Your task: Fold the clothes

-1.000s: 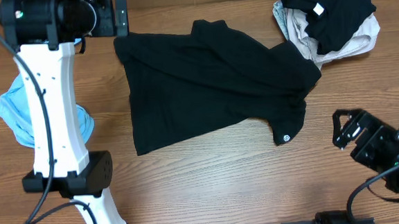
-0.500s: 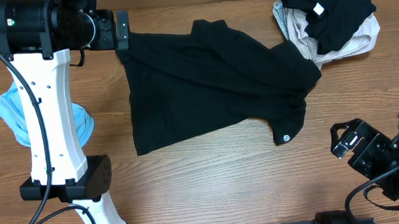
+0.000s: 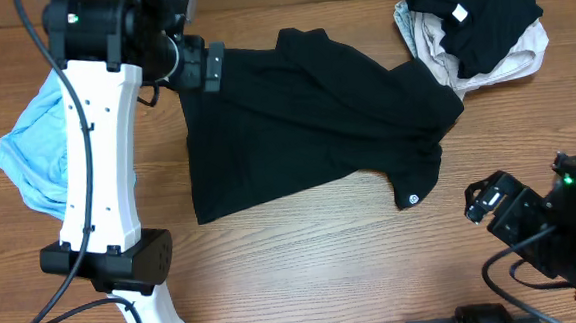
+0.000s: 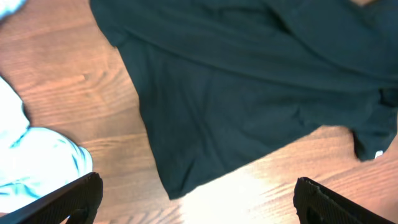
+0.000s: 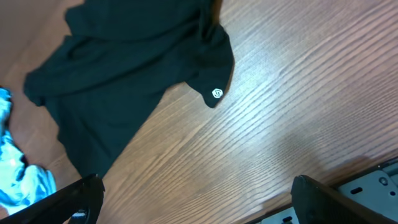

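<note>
A large black T-shirt (image 3: 306, 120) lies spread and rumpled on the wooden table, its small round white logo (image 3: 412, 199) at the lower right corner. It also shows in the left wrist view (image 4: 249, 81) and in the right wrist view (image 5: 124, 81), logo (image 5: 216, 93) visible. My left gripper (image 3: 202, 65) is open and empty, held above the shirt's upper left corner. My right gripper (image 3: 486, 201) is open and empty, above bare table to the right of the logo corner.
A pile of black and white garments (image 3: 475, 25) sits at the back right. A light blue garment (image 3: 38, 162) lies at the left, partly behind the left arm; it shows in the left wrist view (image 4: 31, 162). The table's front edge is near the right arm.
My left gripper has moved right, from beside the shirt's upper left corner to over it. My right gripper has shifted left and slightly down, toward the logo corner. The shirt has not moved.
</note>
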